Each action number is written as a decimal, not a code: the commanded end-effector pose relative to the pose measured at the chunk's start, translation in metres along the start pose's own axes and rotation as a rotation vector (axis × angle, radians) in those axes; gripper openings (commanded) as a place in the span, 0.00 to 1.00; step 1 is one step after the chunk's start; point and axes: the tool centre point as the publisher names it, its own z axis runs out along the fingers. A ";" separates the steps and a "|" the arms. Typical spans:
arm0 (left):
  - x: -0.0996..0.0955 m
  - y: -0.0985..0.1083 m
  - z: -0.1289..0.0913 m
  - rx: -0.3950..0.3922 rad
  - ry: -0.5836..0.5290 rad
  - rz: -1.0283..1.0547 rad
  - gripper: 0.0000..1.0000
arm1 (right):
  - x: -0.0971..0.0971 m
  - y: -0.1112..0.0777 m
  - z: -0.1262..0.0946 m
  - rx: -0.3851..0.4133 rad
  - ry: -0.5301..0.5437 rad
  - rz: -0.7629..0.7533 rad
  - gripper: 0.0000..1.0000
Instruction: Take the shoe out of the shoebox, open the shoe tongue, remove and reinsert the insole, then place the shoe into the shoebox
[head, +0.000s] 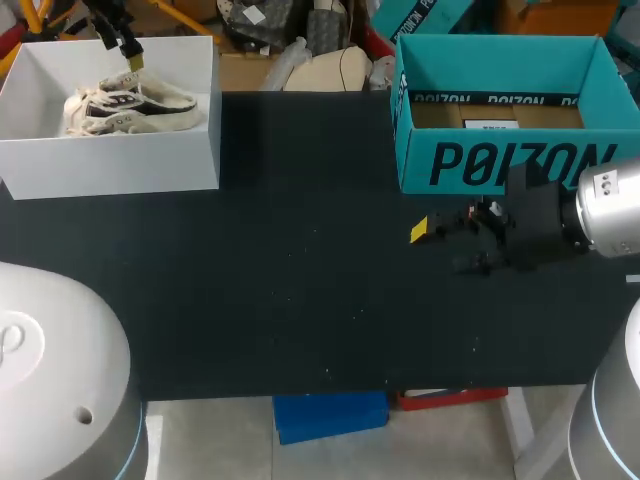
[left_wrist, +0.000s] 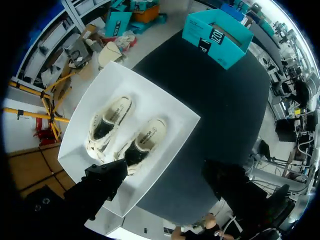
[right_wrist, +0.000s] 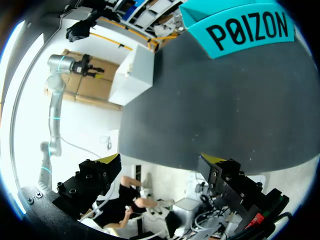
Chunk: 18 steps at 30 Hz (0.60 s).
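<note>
A pair of cream shoes (head: 130, 105) with dark lining and loose laces lies in the white shoebox (head: 110, 165) at the table's far left. In the left wrist view both shoes (left_wrist: 145, 142) lie side by side in the white shoebox (left_wrist: 182, 117). My left gripper (head: 128, 50) hangs above the box; its black fingers (left_wrist: 105, 177) stand wide apart and open, holding nothing. At the right, in front of the teal box, my right gripper (head: 440, 228) hovers over the black table, open and empty, its yellow-tipped fingers (right_wrist: 111, 160) well apart.
An open teal box (head: 500, 160) stands at the far right, with a paper-lined bottom; it also shows ahead of the right gripper as the teal box (right_wrist: 240, 25). The black tabletop (head: 300, 280) stretches between the two boxes.
</note>
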 end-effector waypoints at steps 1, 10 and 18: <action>0.043 0.016 0.006 0.039 0.012 -0.175 1.00 | 0.001 0.000 0.001 0.000 -0.002 0.001 1.00; 0.079 0.029 0.031 -0.050 -0.025 -0.268 1.00 | 0.001 0.000 0.001 0.000 -0.002 0.001 1.00; 0.085 0.036 0.049 -0.090 -0.008 -0.267 1.00 | 0.001 0.000 0.001 0.000 -0.002 0.001 1.00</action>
